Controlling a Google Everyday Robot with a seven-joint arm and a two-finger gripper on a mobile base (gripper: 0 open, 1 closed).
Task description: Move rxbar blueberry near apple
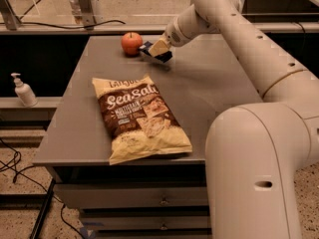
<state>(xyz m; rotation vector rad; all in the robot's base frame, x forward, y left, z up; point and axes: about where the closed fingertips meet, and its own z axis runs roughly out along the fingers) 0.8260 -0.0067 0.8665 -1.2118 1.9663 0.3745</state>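
The robot's thick white jointed arm (pixel 249 49) rises from the near right corner and bends up and over the flat grey table (pixel 214 88), its forearm slanting down and leftward to the far side. Well in front of the gripper (pixel 156 51), nearer the camera, lies a large tan-and-brown crinkled chip bag (pixel 139 118). The gripper hangs low over the far tabletop, its tan fingers opening over the small dark navy-blue wrapped rxbar blueberry (pixel 146 48), with the round red-orange apple (pixel 131 43) just beside it to the left.
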